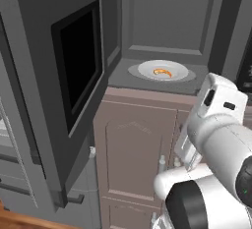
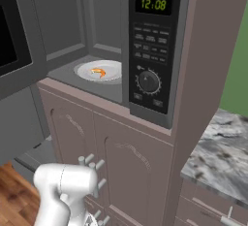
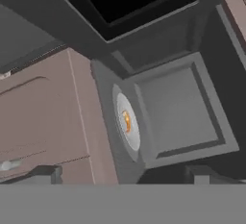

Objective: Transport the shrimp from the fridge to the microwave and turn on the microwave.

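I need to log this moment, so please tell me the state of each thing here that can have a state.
microwave: door swung wide open, clock display lit
shrimp: lying on the white plate inside the microwave
plate: flat on the microwave floor
gripper: open, holding nothing
cabinet doors: closed

The microwave point(image 1: 162, 36) door point(image 1: 74, 71) is cut off at the frame's edge.

Mauve cabinet doors point(image 1: 135, 159) stand beside a marbled countertop point(image 2: 220, 152).
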Robot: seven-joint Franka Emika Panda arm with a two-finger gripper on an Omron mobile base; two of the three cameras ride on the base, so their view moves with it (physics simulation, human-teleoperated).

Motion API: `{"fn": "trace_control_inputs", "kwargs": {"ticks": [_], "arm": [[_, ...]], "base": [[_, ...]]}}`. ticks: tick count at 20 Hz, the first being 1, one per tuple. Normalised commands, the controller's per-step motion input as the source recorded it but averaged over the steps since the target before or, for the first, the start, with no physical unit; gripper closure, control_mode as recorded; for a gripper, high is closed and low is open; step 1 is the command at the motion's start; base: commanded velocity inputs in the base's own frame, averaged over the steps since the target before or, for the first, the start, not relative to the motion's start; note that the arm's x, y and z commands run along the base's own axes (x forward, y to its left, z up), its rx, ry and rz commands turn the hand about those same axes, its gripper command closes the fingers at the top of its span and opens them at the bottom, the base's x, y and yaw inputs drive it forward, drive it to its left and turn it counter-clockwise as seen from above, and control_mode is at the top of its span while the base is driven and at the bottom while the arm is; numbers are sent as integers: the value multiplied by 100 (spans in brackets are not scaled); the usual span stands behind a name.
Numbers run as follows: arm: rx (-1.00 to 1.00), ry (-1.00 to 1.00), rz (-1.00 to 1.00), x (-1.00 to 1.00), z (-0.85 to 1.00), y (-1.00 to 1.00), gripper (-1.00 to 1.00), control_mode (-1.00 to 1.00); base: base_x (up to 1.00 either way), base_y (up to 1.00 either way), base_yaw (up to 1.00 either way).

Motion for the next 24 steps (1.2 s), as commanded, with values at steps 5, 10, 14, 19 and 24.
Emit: {"fn": "trace_control_inputs", "kwargs": {"ticks": [5,10,14,19,24], "arm": [[-39,-17,0,-78,-56,19,-100,-100],[-40,-24,0,-51,-55,32,-100,-100],[-39,-30,0,-32,-56,40,-100,-100],[-37,-36,0,-26,-50,46,-100,-100],[-34,-39,0,-26,-51,42,-100,-100]], "base": [[0,0,0],[0,0,0],[0,0,0],[0,0,0],[0,0,0]]}}
